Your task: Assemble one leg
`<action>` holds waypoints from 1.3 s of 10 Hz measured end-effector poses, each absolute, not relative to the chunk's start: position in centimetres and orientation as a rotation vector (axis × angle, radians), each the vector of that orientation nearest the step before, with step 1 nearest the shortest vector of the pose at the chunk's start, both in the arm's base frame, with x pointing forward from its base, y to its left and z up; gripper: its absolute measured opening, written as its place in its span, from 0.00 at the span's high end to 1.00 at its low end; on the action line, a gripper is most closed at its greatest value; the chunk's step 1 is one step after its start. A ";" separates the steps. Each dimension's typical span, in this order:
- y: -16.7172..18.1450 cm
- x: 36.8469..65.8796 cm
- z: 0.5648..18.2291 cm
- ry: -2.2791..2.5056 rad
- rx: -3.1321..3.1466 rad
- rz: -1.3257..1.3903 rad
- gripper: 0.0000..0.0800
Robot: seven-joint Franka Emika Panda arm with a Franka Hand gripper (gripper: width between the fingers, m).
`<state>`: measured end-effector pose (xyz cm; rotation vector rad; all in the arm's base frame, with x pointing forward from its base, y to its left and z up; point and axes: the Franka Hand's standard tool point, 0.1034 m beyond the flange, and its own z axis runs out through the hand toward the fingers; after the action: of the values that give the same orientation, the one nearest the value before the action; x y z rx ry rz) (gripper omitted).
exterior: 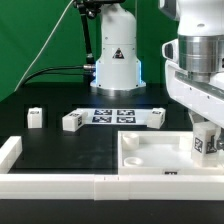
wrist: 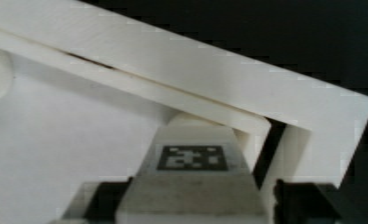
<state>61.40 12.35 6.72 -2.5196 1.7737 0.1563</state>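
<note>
The leg (exterior: 204, 143), a chunky white plastic block with a black-and-white square tag on its face, sits clamped in the end effector (exterior: 205, 146) and stands in a corner of the large white square piece (exterior: 165, 158) at the exterior view's right. From the wrist view the leg (wrist: 195, 160) shows its tag facing the camera, dark fingers (wrist: 110, 200) pressed against both sides, so the end effector is closed snugly around it. The block sits close against a raised straight rim of the white piece (wrist: 199, 80), whose floor is smooth and matte. The tray-like piece has thick walls and a round socket near one corner. Out on the black bench (exterior: 60, 145) three more legs lie loose: one (exterior: 35, 117) at the exterior view's left, one (exterior: 72, 121) nearer the middle, one (exterior: 157, 119) just beside the marker board (exterior: 113, 115). A white L-shaped fence (exterior: 12, 155) edges the bench.
</note>
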 end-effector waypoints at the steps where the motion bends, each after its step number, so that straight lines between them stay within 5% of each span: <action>1: 12.3 61.4 6.7 1.696 -2.573 0.157 0.39; 2: 12.3 61.5 7.0 1.558 -2.660 0.170 0.23; 3: 12.1 61.5 7.0 1.418 -2.733 0.176 0.20; 13: 12.0 61.0 7.0 -0.285 -3.055 0.132 0.19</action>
<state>61.05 11.96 7.02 -3.0555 -0.2854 0.1324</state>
